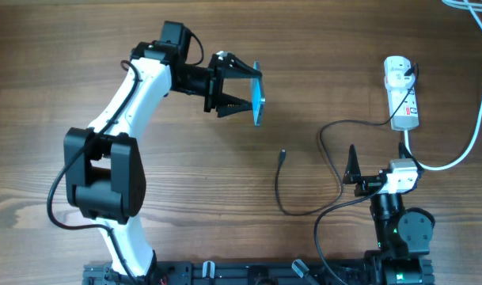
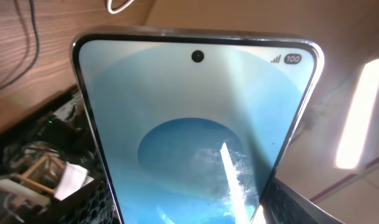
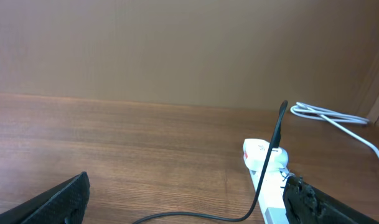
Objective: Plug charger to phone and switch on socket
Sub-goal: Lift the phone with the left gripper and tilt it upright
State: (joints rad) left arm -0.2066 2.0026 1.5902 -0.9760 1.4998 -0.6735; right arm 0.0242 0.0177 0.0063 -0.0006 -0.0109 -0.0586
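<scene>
My left gripper [image 1: 252, 91] is shut on the phone [image 1: 258, 93], holding it on edge above the table at centre-left. In the left wrist view the phone's cyan screen [image 2: 195, 124] fills the frame, with a dark finger against each long side. The charger's thin black cable [image 1: 324, 150] loops across the table, and its small plug [image 1: 282, 155] lies free to the lower right of the phone. The white socket [image 1: 401, 95] lies at the far right with the cable running into it. My right gripper [image 1: 383, 168] stands wide open just in front of the socket [image 3: 267, 171], holding nothing.
A thick white cable [image 1: 474, 127] curves down the right edge and past the socket [image 3: 332, 117]. The arms' base rail [image 1: 248, 273] runs along the front edge. Black equipment with wires [image 2: 40, 174] shows at the lower left of the left wrist view.
</scene>
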